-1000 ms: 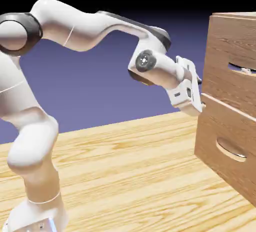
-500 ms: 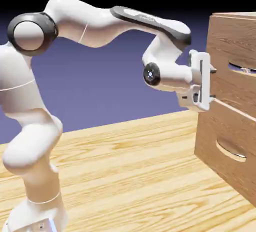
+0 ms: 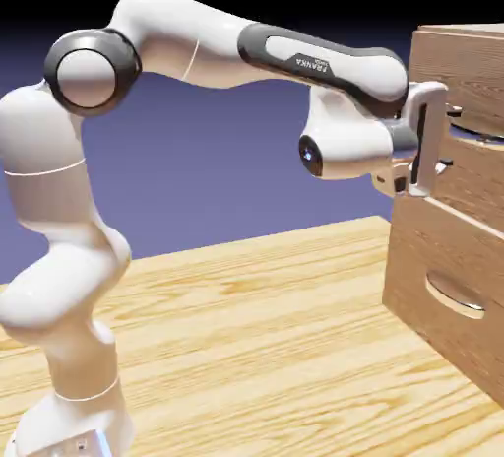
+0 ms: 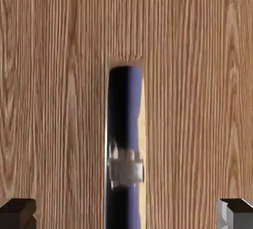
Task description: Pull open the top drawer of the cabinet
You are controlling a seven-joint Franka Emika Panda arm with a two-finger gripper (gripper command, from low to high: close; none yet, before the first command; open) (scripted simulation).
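Hand [image 3: 441, 150] held level, spread wide against the top drawer [image 4: 59, 99].

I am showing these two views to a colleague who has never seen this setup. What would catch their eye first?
First the big white arm, arching from the exterior view's lower left to the brown wood-grain cabinet at the right. Its tool sits open at the top drawer, level with the slot handle. In the hand view, wood grain fills the picture, split by that dark slot running vertically, between the two fingertips at the bottom corners.
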